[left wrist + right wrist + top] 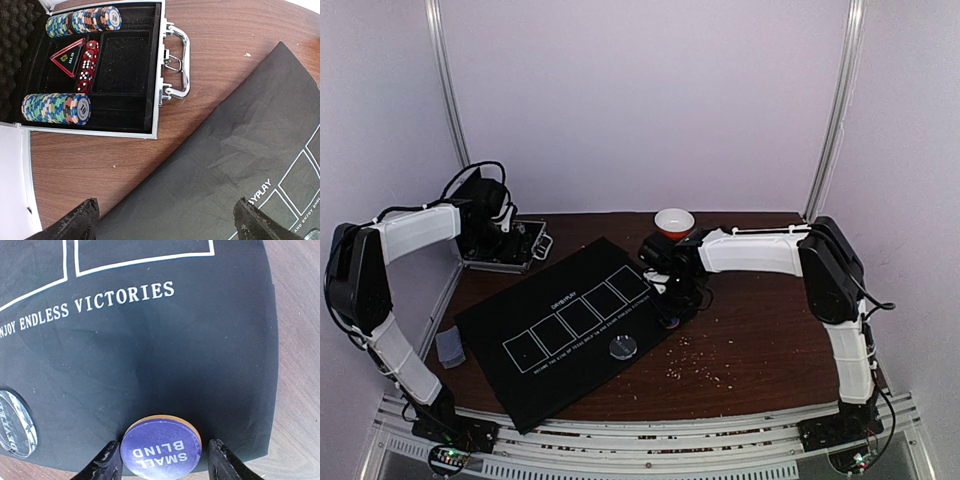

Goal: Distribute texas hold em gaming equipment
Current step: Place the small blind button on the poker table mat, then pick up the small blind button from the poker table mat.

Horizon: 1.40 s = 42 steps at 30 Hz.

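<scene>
The black five-box mat (550,350) lies slanted on the wooden table. A purple "SMALL BLIND" disc (161,450) rests on the mat (150,340) near its edge, stacked on an orange disc whose rim (167,417) just shows. My right gripper (162,467) straddles the purple disc, jaws open, with a gap at the right finger. A clear disc (623,347) lies on the mat below the boxes. My left gripper (167,225) hangs open and empty over the mat's corner (225,150), beside the open case (156,75) holding striped poker chips (55,107). A grey-blue card deck (450,345) sits left of the mat.
The case (505,245) also holds a second chip row (82,21), red dice (87,65) and a red-rimmed triangle (69,57). A white bowl with an orange base (674,220) stands at the back. Crumbs (705,370) dot the wood to the right.
</scene>
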Available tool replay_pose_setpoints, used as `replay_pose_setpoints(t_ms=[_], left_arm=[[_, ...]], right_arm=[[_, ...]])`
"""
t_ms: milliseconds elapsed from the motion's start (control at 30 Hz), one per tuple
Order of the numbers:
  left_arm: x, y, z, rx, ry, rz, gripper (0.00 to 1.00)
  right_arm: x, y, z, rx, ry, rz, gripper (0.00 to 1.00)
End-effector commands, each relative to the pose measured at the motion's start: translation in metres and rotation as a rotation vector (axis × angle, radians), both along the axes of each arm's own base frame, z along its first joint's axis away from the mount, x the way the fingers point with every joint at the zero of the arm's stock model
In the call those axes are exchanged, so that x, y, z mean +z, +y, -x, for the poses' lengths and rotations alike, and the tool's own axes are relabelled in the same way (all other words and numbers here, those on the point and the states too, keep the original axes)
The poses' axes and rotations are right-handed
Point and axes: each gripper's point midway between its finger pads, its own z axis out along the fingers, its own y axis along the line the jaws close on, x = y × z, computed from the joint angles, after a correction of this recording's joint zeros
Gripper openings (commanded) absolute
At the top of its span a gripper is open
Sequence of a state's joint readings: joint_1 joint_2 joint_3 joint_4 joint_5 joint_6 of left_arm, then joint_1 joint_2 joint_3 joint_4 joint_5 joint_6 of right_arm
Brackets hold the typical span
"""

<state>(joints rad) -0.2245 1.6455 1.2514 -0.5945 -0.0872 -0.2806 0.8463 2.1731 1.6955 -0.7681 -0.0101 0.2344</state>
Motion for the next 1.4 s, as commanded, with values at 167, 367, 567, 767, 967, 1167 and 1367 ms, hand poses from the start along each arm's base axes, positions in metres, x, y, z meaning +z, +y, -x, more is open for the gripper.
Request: replay_pose_setpoints(t_ms=[167, 367, 567, 767, 967, 1167, 1367], left_arm=[[0.016, -0.006, -0.006, -0.023, -0.062, 0.024, 0.98], [0.019, -0.014, -0.005, -0.061, -0.071, 0.063, 0.97], [0.028, -0.07, 0.005, -0.272, -0.111, 0.183, 0.9], [0.031, -0.133, 0.021, -0.467, -0.134, 0.186, 0.9], [0.033, -0.144, 0.023, -0.502, -0.137, 0.231, 0.89], [0.028, -0.198, 0.05, -0.7, -0.15, 0.223, 0.8], [0.007, -0.268, 0.079, -0.904, -0.149, 0.243, 0.57]], right_arm=[[0.014, 0.004, -0.01, -0.037, 0.006, -0.086, 0.64], [0.007, -0.009, -0.01, -0.063, 0.01, -0.051, 0.53], [0.008, -0.014, -0.009, -0.086, 0.011, -0.059, 0.42], [0.009, -0.029, -0.009, -0.123, 0.007, -0.044, 0.46], [0.007, -0.04, -0.008, -0.171, 0.04, -0.099, 0.47], [0.023, -0.019, -0.01, -0.24, 0.141, -0.468, 0.42], [0.025, -0.021, -0.013, -0.306, 0.209, -0.681, 0.36]])
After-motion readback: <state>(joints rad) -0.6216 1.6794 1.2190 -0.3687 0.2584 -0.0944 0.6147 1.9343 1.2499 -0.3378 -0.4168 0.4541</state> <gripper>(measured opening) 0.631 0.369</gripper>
